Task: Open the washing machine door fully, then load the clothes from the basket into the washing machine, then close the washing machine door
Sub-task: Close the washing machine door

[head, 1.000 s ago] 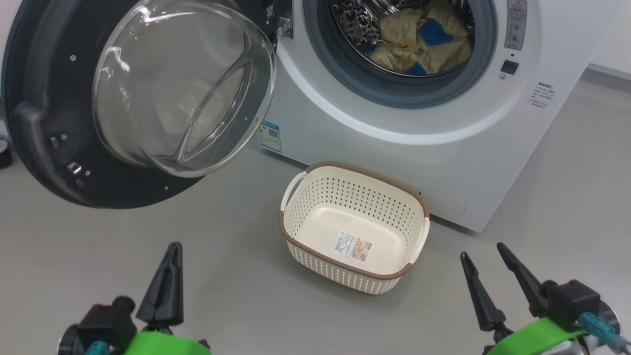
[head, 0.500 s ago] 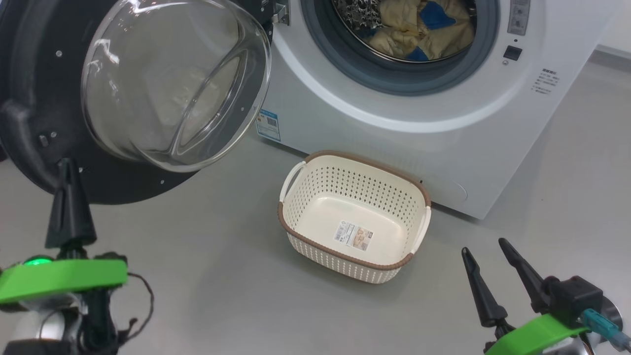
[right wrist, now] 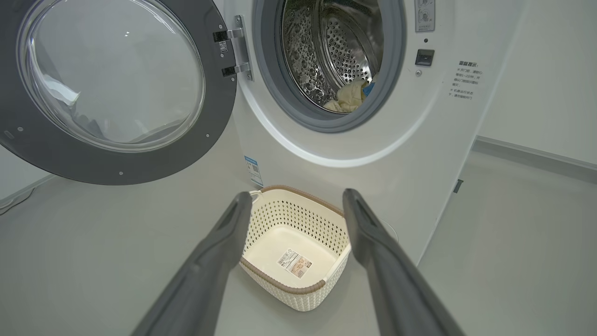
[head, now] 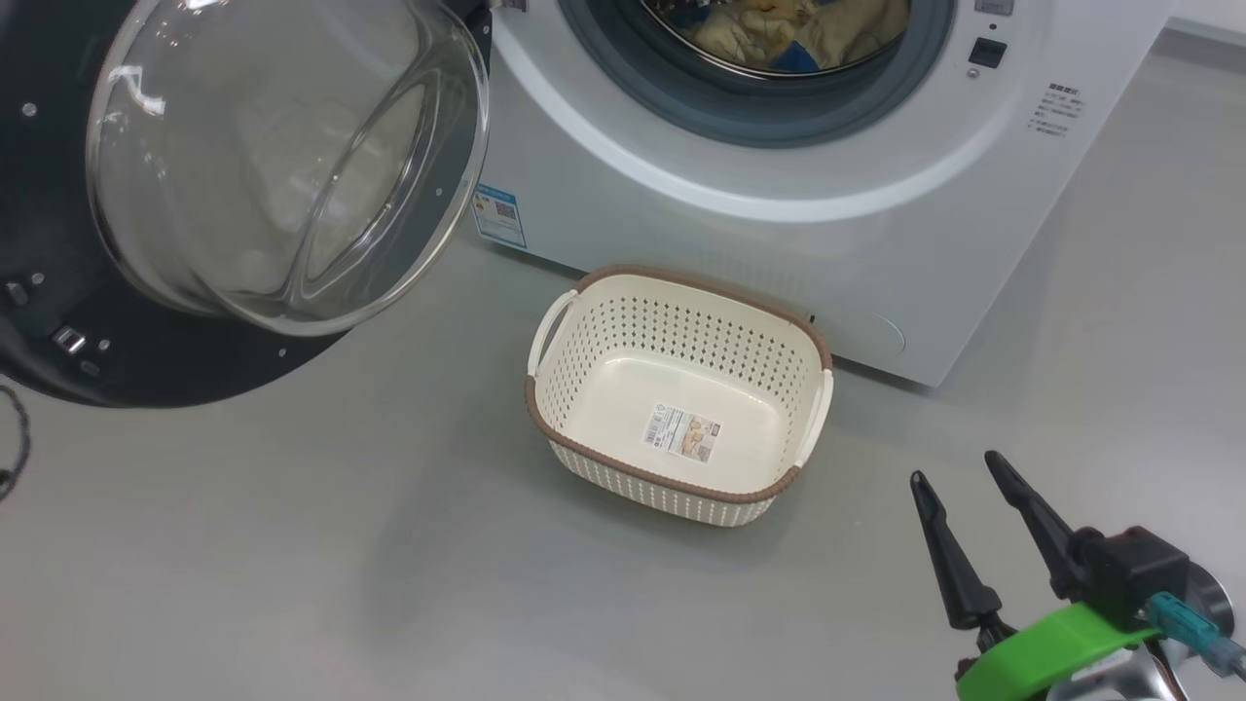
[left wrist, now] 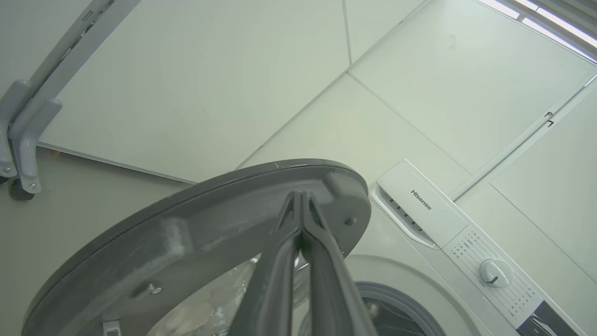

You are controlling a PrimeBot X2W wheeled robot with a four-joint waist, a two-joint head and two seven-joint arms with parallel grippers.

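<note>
Door (head: 146,375): left and top parts cut off by the head view's edges.
Clothes (head: 769,29): upper part cut off at the top edge; from the right wrist, lower part behind the grey seal (right wrist: 322,124).
Label (head: 681,433): print too small to read.
Left gripper (left wrist: 301,195): whether its tips touch the door cannot be told.

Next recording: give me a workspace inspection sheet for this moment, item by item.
Surface: smooth grey floor.
Job's things: washing machine door swung open to the left; clothes inside the washing machine drum; basket on the floor before it, no clothes inside.
Clutter: nothing seen.
Grippers: left gripper shut, tips by the door's rim, contact unclear; right gripper open, holding nothing, right of the basket.
Cables: dark cable loop at head view's left edge.
Surroundings: white wall panels; grey wheeled frame.
</note>
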